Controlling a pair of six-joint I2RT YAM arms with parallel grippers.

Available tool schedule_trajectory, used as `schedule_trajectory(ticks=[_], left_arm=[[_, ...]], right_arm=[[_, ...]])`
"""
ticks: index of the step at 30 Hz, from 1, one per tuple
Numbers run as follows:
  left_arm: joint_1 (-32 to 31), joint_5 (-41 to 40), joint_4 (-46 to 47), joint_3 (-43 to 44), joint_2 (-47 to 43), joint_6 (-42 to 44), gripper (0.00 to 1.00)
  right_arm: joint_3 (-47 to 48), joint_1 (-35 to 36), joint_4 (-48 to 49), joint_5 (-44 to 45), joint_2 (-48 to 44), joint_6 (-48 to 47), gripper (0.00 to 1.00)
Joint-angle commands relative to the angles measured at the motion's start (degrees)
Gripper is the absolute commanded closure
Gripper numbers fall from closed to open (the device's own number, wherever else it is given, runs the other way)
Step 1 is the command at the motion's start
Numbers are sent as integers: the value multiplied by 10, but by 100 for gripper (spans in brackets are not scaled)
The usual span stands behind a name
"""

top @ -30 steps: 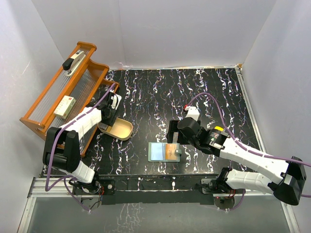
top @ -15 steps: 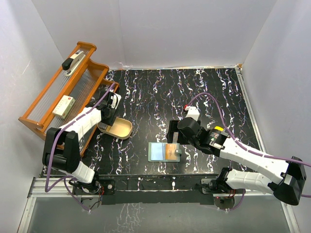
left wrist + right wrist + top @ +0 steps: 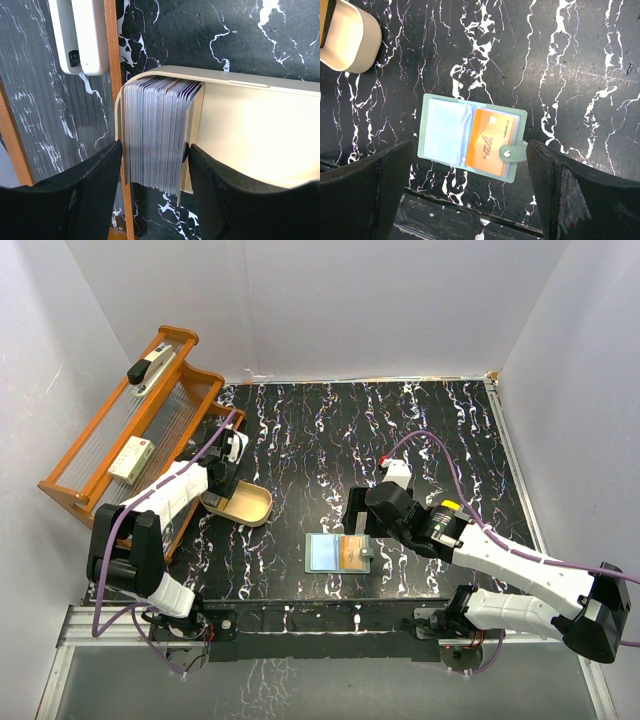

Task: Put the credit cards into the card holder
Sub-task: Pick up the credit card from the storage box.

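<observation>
Many credit cards (image 3: 155, 135) stand on edge in the tan dish (image 3: 250, 130) at left; left fingers (image 3: 75, 195) flank the stack, can't tell if pinching. Near centre the card holder (image 3: 445, 130) lies open on the surface (image 3: 570, 75), right fingers (image 3: 365, 190) spread wide above. I'd peel off one card, not the block.

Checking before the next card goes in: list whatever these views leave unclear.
Left wrist: the credit cards stand edge-on in the dish, so faces and count are unreadable; whether the left claw touches them is unclear.
Top external: the left arm covers that stack.
Right wrist: print on the orange card is too small; hazy plastic veils the card holder's left pocket.
</observation>
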Motion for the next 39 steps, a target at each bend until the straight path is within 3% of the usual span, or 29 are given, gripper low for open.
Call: schedule_trajectory(ticks=[1, 9, 18, 32, 39], left_arm=[[5, -38, 8, 15, -31, 10, 46], [6, -31, 12, 6, -42, 13, 45], [6, -19, 14, -6, -52, 20, 53], [5, -8, 38, -42, -46, 9, 36], [5, -37, 26, -23, -34, 12, 44]], right_arm=[[20, 3, 14, 13, -16, 6, 5], [8, 3, 15, 11, -36, 15, 5], [15, 3, 11, 6, -26, 10, 5], [19, 3, 18, 2, -33, 6, 5], [10, 3, 18, 7, -51, 8, 5]])
